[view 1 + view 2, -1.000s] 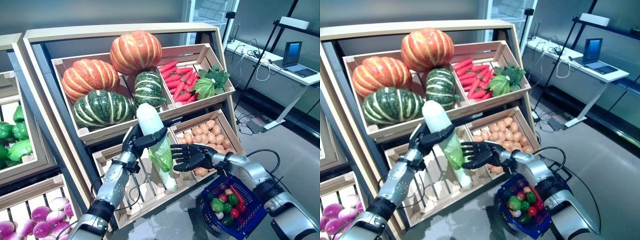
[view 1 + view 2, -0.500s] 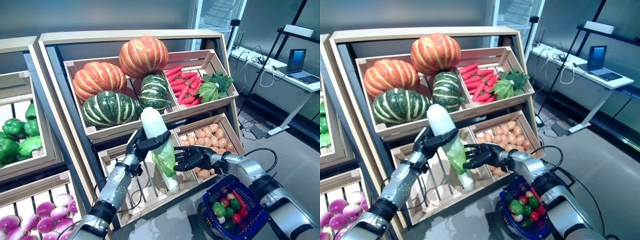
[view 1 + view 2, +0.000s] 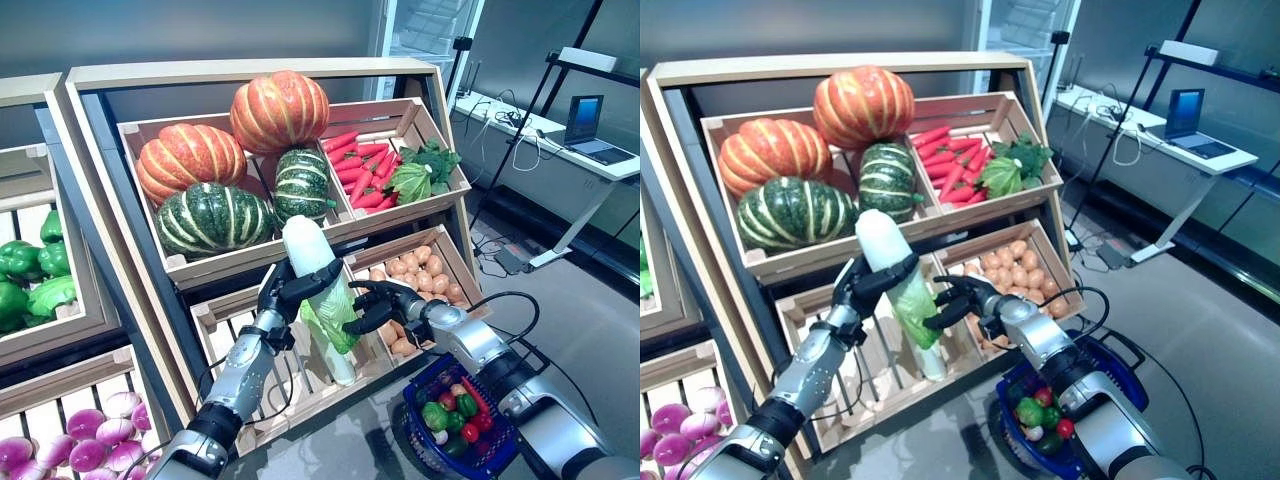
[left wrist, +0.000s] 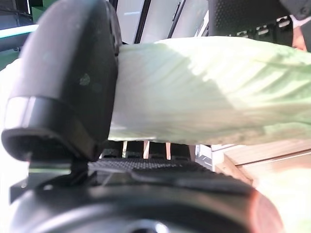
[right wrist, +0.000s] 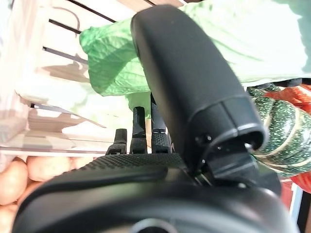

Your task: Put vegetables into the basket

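Observation:
My left hand [image 3: 283,297] is shut on a long cabbage [image 3: 308,248] with a white stalk and green leaves, holding it upright in front of the stand's lower crate. The left wrist view shows the thumb [image 4: 73,82] pressed on the pale cabbage [image 4: 204,92]. My right hand [image 3: 385,306] is at the cabbage's green leafy end with its fingers open. In the right wrist view its thumb [image 5: 189,82] lies across the green leaf [image 5: 112,63]. The blue basket [image 3: 510,425] stands on the floor below the right arm, holding small green and red vegetables [image 3: 437,416].
A tall wooden stand [image 3: 250,75] of sloping crates rises just behind both hands. A crate of small brown round vegetables [image 3: 425,272] is right behind the right hand. A desk with a laptop [image 3: 590,125] stands at the far right, with open floor before it.
My right hand has turned and dipped slightly at the cabbage's leafy end with its fingers still open. The left hand still holds the cabbage in the same place. The camera shifted slightly.

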